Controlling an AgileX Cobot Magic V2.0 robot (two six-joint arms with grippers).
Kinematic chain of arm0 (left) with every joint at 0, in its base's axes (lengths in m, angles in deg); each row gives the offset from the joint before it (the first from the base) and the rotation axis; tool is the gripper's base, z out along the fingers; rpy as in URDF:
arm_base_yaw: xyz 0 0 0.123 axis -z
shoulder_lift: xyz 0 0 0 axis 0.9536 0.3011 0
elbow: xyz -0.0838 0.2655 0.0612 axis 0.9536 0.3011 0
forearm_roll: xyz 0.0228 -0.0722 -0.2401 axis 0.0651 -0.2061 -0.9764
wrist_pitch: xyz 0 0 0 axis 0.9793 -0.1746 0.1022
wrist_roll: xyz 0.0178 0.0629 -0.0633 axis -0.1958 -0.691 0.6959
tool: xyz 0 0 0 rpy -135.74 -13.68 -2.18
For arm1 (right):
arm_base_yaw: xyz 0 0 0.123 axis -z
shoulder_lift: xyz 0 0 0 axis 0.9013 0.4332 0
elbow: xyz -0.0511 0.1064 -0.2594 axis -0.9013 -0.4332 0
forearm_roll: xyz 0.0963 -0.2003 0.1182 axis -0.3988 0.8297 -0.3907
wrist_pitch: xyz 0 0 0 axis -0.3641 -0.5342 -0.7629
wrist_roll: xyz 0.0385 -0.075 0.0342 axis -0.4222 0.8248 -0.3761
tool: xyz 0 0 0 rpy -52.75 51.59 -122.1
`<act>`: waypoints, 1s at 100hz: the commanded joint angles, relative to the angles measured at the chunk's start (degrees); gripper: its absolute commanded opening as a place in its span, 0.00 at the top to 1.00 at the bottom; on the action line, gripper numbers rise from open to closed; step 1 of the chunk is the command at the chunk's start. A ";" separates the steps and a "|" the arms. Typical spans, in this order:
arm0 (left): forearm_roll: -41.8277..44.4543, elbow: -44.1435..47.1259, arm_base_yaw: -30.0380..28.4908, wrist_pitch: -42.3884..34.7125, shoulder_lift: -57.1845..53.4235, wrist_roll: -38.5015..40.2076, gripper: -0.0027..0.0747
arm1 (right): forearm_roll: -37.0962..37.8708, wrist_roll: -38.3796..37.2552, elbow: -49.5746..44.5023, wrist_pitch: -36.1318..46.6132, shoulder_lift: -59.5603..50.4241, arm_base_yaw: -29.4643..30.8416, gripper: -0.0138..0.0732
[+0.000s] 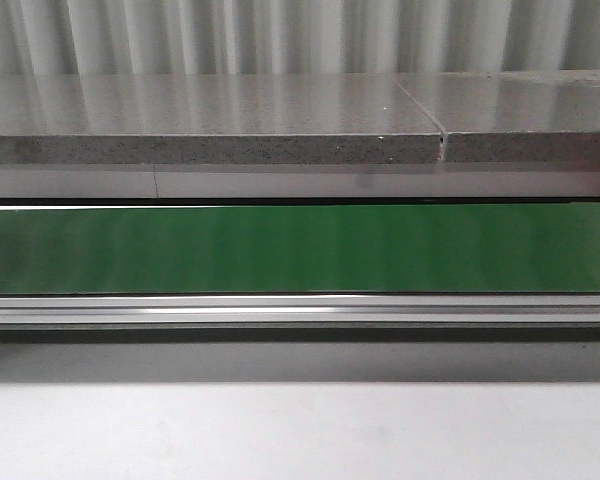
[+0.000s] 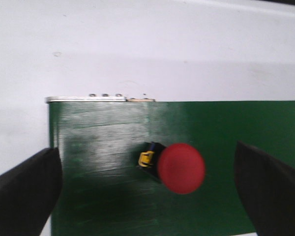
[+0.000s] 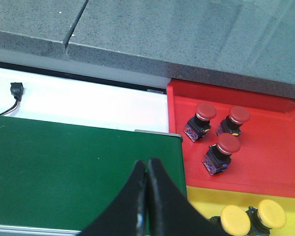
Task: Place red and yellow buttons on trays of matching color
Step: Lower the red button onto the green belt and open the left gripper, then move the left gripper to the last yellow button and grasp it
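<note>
Right now your red button [image 2: 181,167] stands upright on the green belt [image 2: 113,142], near the belt's end, sitting between the spread fingers of the left gripper [image 2: 147,196], untouched. Centre over the slick cap, then lower and close. The right gripper [image 3: 147,196] is pinched together on nothing, beside the red tray [image 3: 280,128], which holds three red buttons [image 3: 219,140], and the yellow tray [image 3: 206,199].

Glossy green belt [image 1: 300,248], speckled rough stone slab [image 1: 210,148], smooth plastic red tray [image 3: 275,147].
</note>
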 commanded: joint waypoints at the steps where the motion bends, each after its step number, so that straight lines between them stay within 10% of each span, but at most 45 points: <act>1: 3.45 -1.70 -1.55 -3.53 -2.26 3.39 0.12 | 0.71 0.46 1.37 4.59 -0.26 -0.01 0.92; 100: 10.50 -6.27 -10.98 -13.39 18.02 11.81 0.12 | 0.71 0.46 1.37 4.59 -0.26 -0.01 0.92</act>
